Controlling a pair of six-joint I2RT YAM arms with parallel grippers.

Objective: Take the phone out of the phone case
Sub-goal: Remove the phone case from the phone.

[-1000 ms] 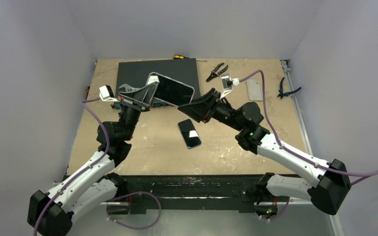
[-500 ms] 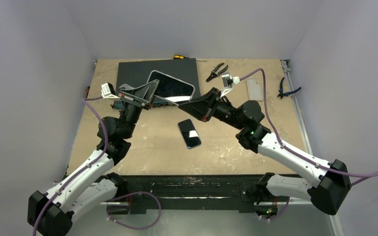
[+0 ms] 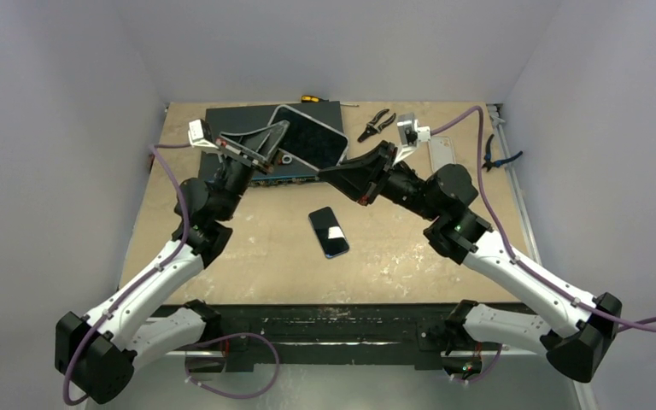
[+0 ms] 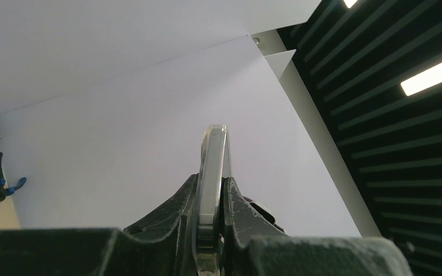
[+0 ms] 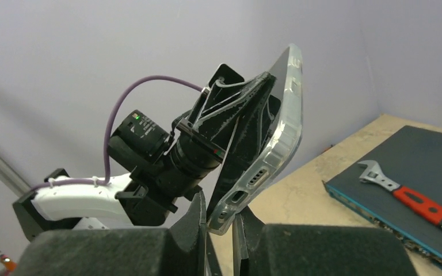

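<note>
The left gripper (image 4: 212, 192) is clamped on the phone (image 3: 312, 135), holding it tilted in the air over the dark electronics box. The right gripper (image 5: 221, 218) pinches the clear case (image 5: 285, 115) at its bottom corner, by the ports. A second phone (image 3: 329, 231) lies on the table (image 3: 410, 256) between the arms.

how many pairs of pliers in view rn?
2. A black-handled pair lies near the far edge of the table, right of centre; a blue-handled pair lies at its right edge. More may be hidden.
</note>
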